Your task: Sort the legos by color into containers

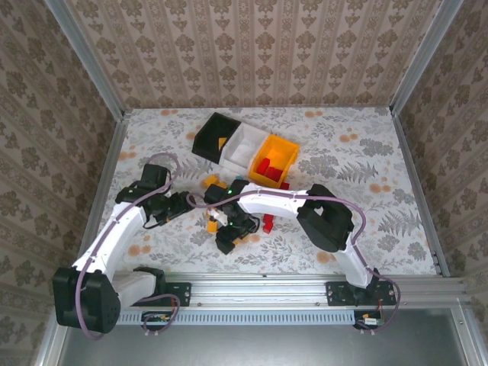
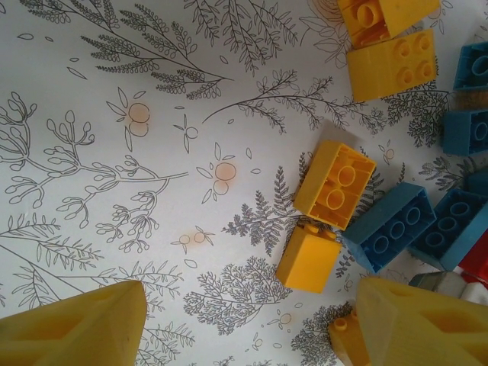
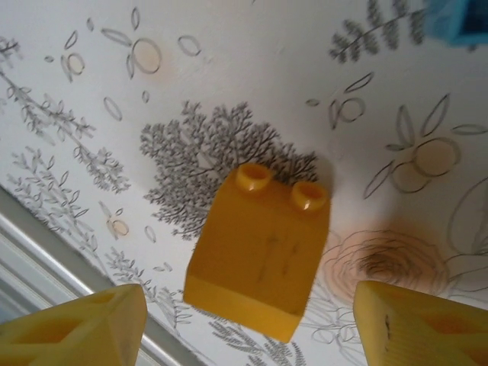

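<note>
Top external view leaves much unreadable: the right arm lies across the legos [image 1: 229, 210] at mid-frame, so only scraps of yellow and red show around it and no count is possible. The left gripper [image 1: 192, 203] and right gripper [image 1: 229, 238] are too dark and small there to judge. Above the pile the containers run in a slanted row: the black bin [image 1: 207, 137] with a yellow piece [image 1: 222, 142] inside, the white bin [image 1: 245, 141] whose contents I cannot make out, and the orange-yellow bin [image 1: 286, 149] holding red bricks [image 1: 267, 169].

In the left wrist view the left gripper [image 2: 252, 328] stands wide apart with nothing between its fingers. A small yellow brick [image 2: 307, 258] lies just above the gap. The blue bricks [image 2: 389, 226] are partly cut off by the right edge, and a red sliver [image 2: 479, 259] barely shows there.

In the right wrist view the right gripper [image 3: 248, 335] is spread on either side of a lone yellow brick [image 3: 259, 252], touching it with neither finger. A blue corner [image 3: 457, 19] is cropped at upper right.

The tablecloth [image 1: 358, 152] is white with grey ferns and orange blossoms. Damask wallpaper [image 1: 252, 46] and aluminium posts [image 1: 84, 57] close in the table
</note>
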